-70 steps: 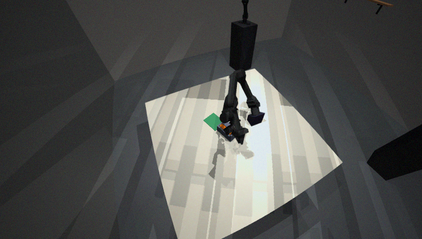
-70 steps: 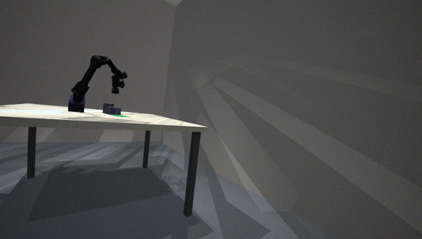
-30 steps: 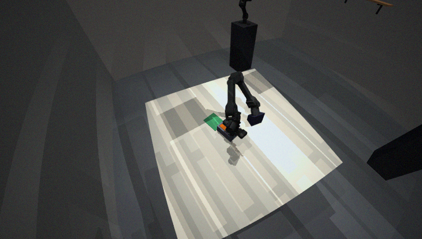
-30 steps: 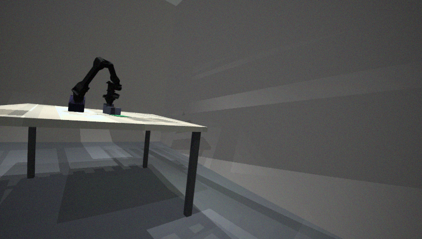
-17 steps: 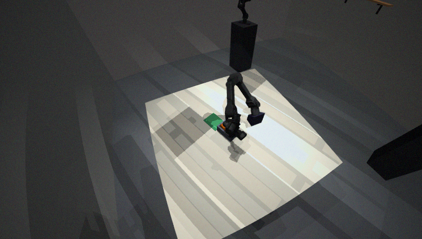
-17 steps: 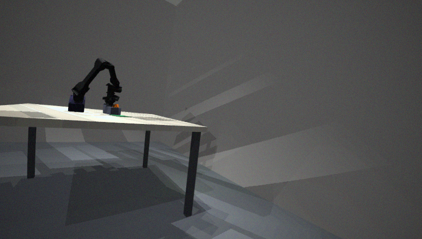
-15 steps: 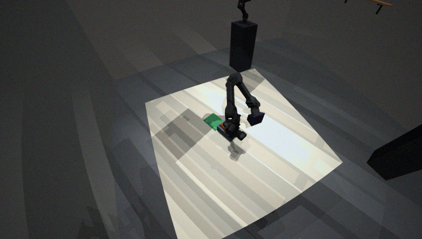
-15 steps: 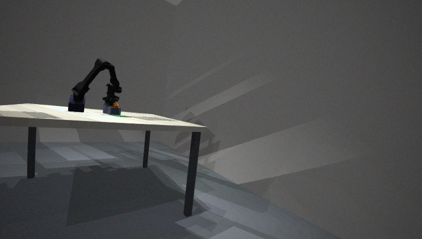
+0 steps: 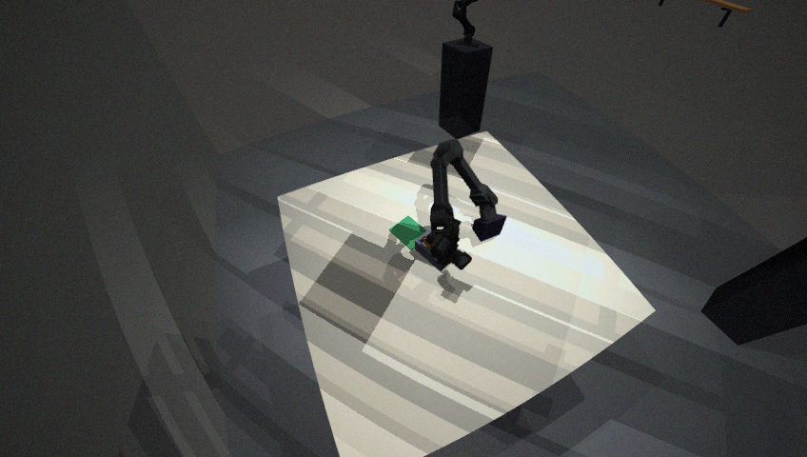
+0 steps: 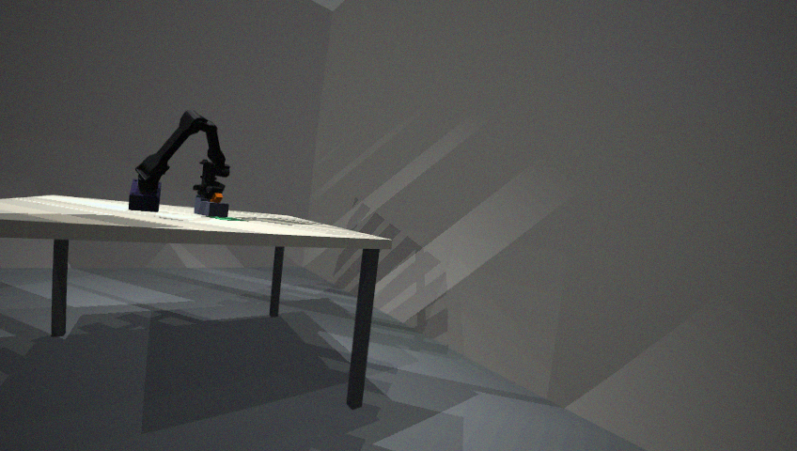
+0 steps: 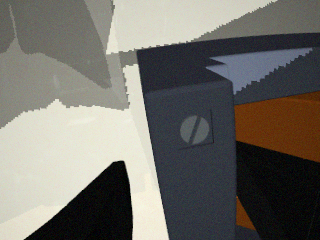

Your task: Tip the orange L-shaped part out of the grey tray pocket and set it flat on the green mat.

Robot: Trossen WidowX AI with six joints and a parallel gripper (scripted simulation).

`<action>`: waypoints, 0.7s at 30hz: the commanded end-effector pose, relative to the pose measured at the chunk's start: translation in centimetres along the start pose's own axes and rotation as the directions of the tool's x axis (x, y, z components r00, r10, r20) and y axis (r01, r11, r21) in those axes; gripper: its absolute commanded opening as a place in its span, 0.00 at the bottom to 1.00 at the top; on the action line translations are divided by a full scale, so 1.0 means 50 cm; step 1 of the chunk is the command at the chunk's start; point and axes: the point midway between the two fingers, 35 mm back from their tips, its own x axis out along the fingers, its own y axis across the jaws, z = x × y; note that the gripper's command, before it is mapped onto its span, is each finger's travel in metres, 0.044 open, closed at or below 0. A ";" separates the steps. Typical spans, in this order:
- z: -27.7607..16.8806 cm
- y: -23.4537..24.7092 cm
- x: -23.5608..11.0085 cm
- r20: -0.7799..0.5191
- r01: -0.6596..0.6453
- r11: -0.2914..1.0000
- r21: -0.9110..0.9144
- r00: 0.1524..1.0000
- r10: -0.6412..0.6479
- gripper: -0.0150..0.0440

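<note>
The grey tray [image 9: 423,253] [image 10: 212,209] [image 11: 194,187] stands on the table next to the green mat [image 9: 405,228]. The orange L-shaped part [image 9: 428,247] [image 10: 216,196] [image 11: 276,127] sits in the tray's pocket, tilted, with one end raised above the tray's rim in the exterior view. My gripper [image 9: 439,244] [image 10: 209,193] [image 11: 176,163] is down over the tray, partly open with the tray's wall between its fingers. In the wrist view one dark finger lies over the part and the other hangs outside the tray wall. The part's low end is hidden under the gripper.
The arm's base [image 9: 488,226] [image 10: 144,198] stands on the table behind the tray. A dark pillar [image 9: 463,85] stands beyond the table's far corner. A dark block [image 9: 758,300] lies off the table to the right.
</note>
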 end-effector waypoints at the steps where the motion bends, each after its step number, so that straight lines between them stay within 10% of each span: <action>1: -0.003 -0.004 0.004 -0.006 0.009 1.000 -0.004 1.000 -0.009 0.56; 21: -0.001 0.020 -0.029 -0.005 0.007 1.000 -0.005 1.000 -0.007 0.56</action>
